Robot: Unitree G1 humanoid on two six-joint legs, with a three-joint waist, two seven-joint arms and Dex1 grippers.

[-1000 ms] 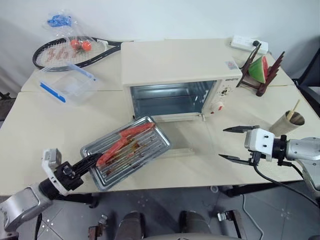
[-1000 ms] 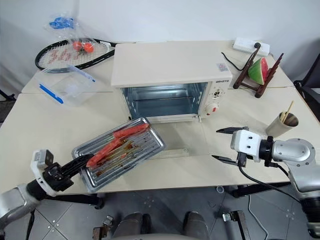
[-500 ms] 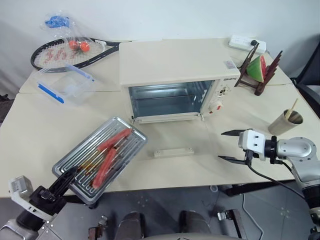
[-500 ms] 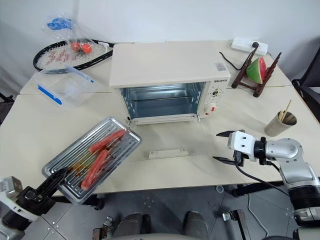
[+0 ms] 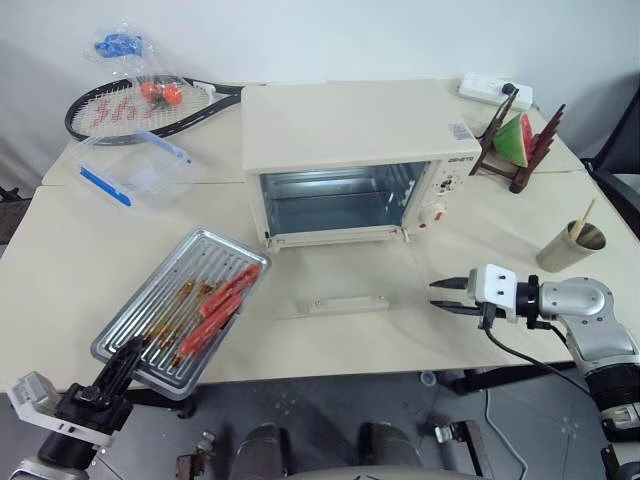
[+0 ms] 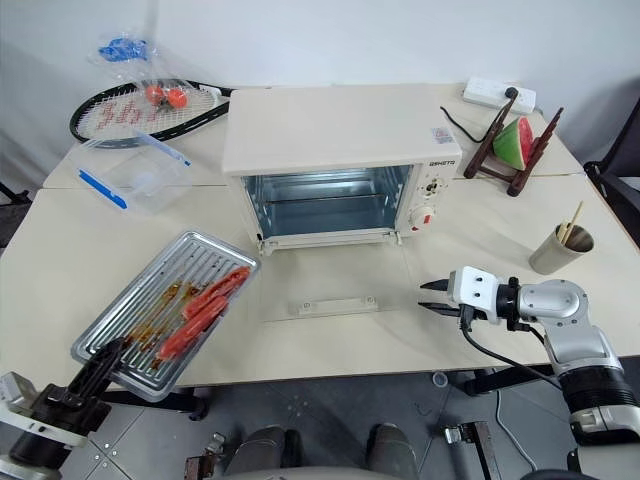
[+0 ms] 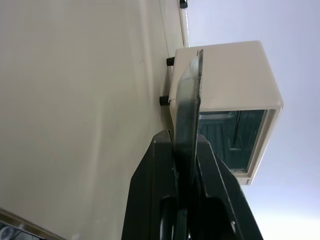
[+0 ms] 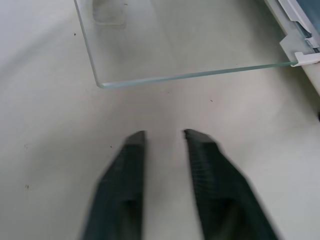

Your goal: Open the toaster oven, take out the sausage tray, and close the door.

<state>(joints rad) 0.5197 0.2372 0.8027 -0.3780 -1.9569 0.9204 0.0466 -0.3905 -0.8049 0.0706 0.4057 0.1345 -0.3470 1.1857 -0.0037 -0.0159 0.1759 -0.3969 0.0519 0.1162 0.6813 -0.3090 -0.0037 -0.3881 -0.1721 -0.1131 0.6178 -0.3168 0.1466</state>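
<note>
The cream toaster oven [image 5: 350, 130] stands open at mid-table, its cavity bare. Its glass door [image 5: 340, 285] lies flat on the table in front, with the cream handle [image 5: 347, 303] at the near edge. The silvery sausage tray [image 5: 150, 310], carrying red sausages [image 5: 215, 305], sits at the table's front left, its near end over the edge. My left gripper [image 5: 125, 357] is shut on that near rim; the left wrist view shows the tray rim [image 7: 189, 110] edge-on between the fingers. My right gripper [image 5: 433, 294] hovers just right of the door's glass [image 8: 175, 45], fingers drawn nearly together on nothing.
A tennis racket [image 5: 130, 100] and a clear plastic box with blue trim [image 5: 135, 172] lie at the back left. A watermelon slice on a wooden stand [image 5: 517, 140], a power strip [image 5: 495, 88] and a cup with sticks [image 5: 566, 245] occupy the right side.
My left gripper has drawn the tray away from the oven to the table's front left. My right gripper has sunk a little and its wide-open fingers have closed nearly together.
</note>
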